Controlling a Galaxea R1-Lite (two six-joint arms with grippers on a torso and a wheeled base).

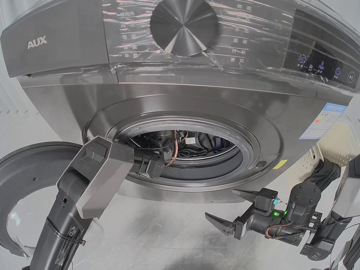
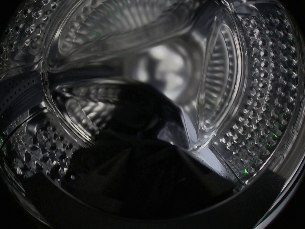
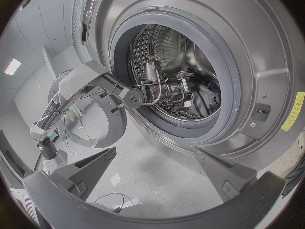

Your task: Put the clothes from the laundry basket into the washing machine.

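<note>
Head view: washing machine [image 1: 75, 105] with its door [image 1: 33, 169] swung open on the robot's left. Left arm is in through the opening, wrist past the rubber seal [image 3: 228, 80].

Right wrist view: left end effector [image 3: 190, 88] sits deep in the drum [image 2: 263, 80], just above a heap of dark clothes [image 3: 206, 100]. It is about half open; whether it is moving, I cannot tell from any angle.

Left wrist view: that same dark heap lies on the drum floor, running up toward the front lip.

Right end effector [image 1: 228, 209] hangs low outside, below the door opening, spread wide and holding nothing. Laundry basket [image 1: 330, 143], white and perforated, stands at the right edge with one dark garment [image 1: 326, 171] draped over its rim.

Risks, as I judge them:
- Cloth could catch on the left end effector or on the copper-coloured cable [image 1: 173, 150] at its wrist. Pulling out would then drag clothes over the lip onto the floor.
- Heap sits near the front, so a nudge may spill it.
- Left forearm is close to the seal and could scrape it on a skewed exit.
- Right arm heading for the opening too soon could meet the left one.
</note>
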